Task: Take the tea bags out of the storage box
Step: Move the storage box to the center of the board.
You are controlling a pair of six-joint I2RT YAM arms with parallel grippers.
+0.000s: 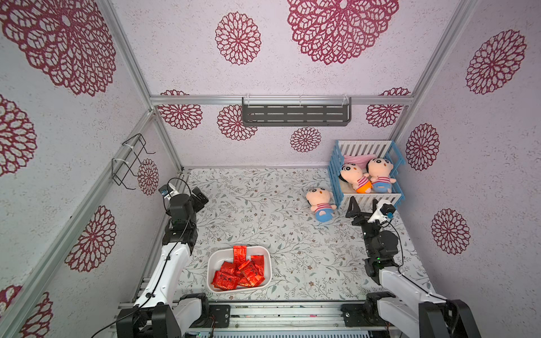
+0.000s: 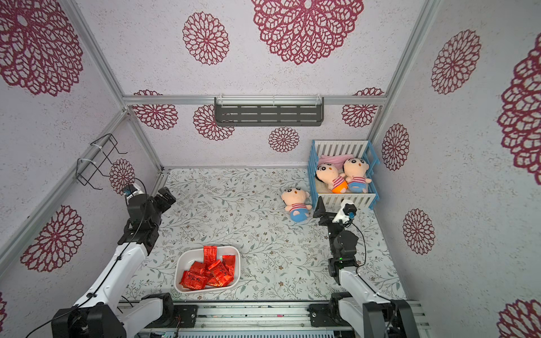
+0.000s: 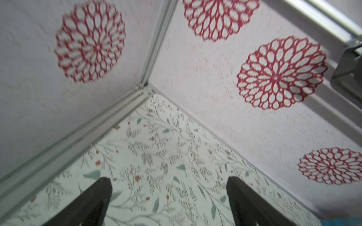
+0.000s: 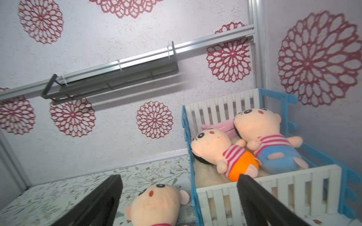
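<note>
my left tool (image 3: 168, 179) and right tool (image 4: 179, 176) gape, empty. the tea bags (image 1: 240, 270) overlap in the storage box (image 1: 265, 254): i could pinch several, or tip it.

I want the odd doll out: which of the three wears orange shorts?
The orange doll in the crib, beside the blue crib doll. That one and the table doll both wear blue shorts.

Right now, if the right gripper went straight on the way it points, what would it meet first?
Probably the near white rail of the toy crib, just ahead of the right gripper, jaws open; depth is hard to judge, but nothing lies between.
</note>
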